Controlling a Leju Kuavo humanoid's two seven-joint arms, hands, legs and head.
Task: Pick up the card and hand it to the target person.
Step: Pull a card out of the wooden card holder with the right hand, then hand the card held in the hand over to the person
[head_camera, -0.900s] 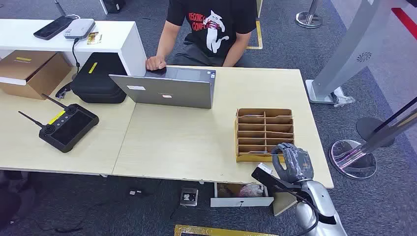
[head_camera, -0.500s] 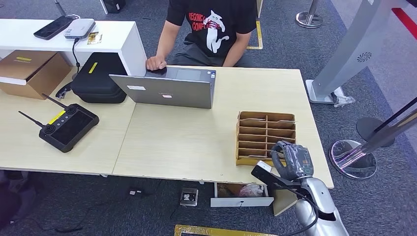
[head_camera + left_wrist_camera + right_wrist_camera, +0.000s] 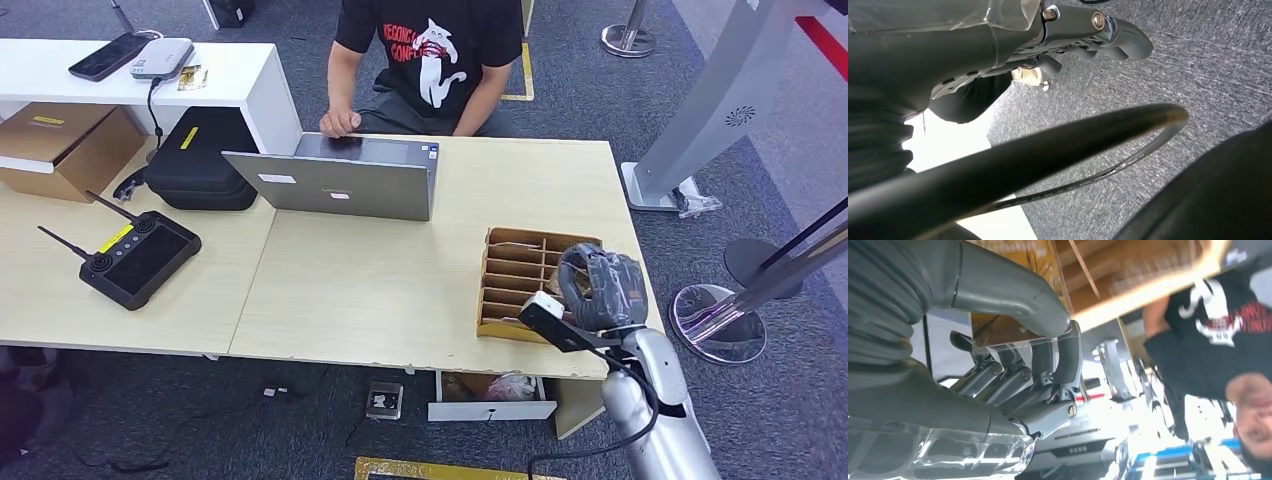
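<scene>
Probably thin, stiff and slippery, the card (image 3: 1013,342) sits pinched by its edge in the right hand (image 3: 598,290) over the wooden rack (image 3: 512,282).

- A grey laptop (image 3: 340,180) stood open at the upper middle of the table (image 3: 380,290).
- A black remote controller (image 3: 135,258) with antennas lay at the left.
- A black case (image 3: 200,160) and a cardboard box (image 3: 62,148) sat at the upper left.
- A phone (image 3: 108,56) lay on the white shelf (image 3: 235,75).
</scene>
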